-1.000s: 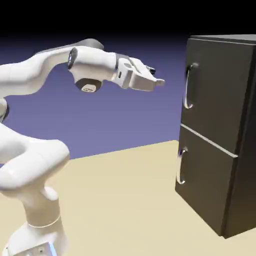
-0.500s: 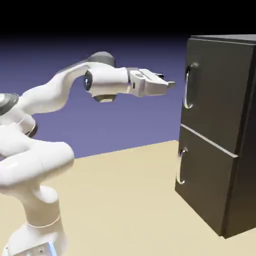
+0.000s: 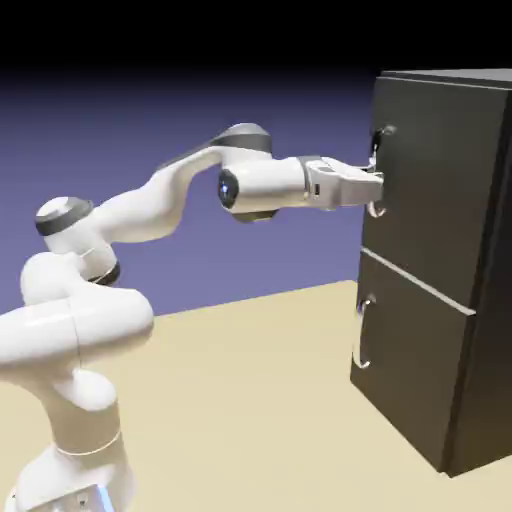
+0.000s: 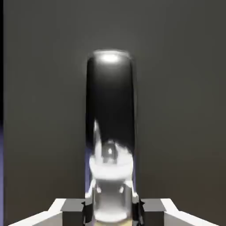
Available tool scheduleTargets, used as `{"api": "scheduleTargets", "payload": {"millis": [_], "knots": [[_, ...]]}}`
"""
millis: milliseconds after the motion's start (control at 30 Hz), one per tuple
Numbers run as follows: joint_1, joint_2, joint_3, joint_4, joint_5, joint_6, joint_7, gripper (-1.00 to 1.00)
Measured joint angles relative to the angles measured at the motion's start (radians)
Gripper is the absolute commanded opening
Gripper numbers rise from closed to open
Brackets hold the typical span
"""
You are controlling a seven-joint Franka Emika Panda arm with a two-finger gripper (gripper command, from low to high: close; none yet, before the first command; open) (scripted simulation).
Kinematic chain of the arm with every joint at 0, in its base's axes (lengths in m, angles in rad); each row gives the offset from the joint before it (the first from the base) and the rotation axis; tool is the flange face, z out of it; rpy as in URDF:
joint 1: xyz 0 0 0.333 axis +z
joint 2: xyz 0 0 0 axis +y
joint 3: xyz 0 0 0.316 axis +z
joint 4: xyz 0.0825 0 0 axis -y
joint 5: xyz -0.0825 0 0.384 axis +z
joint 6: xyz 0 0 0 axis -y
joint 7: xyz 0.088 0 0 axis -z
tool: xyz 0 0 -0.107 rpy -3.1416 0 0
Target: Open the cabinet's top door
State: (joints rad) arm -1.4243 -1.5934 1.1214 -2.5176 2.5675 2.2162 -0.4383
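Observation:
The tall dark cabinet (image 3: 470, 110) stands at the exterior view's right, and its top door (image 3: 430, 210) lies flush with the front. The door's curved silver handle (image 3: 381, 134) runs down its left edge. My gripper (image 3: 375, 186) reaches level from the left and sits on the middle of that handle. In the hand view the handle (image 4: 110, 106) rises as a wide glossy bar between the two fingertips (image 4: 74, 207), which press against its sides. My gripper (image 4: 111, 211) is shut on it, with the dark door panel (image 4: 185, 88) filling the background.
A shorter lower door (image 3: 415, 360) with its own silver handle (image 3: 361, 338) sits under the top door. The cabinet rests on a tan tabletop (image 3: 250, 400). The arm's base (image 3: 70, 470) rises at the lower left.
The arm has stretched to the right, carrying the gripper from open air to the top door's handle. The jaws, wide open before, have closed around the handle.

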Motion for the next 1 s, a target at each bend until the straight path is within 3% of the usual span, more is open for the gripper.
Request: {"api": "scheduleTargets", "payload": {"millis": [500, 1000], "knots": [[-0.005, 0.149, -0.243, -0.275, -0.122, -0.653, -0.249, -1.00], [-0.322, 0.488, -0.405, -0.217, -0.476, -1.305, -0.532, -1.00]]}}
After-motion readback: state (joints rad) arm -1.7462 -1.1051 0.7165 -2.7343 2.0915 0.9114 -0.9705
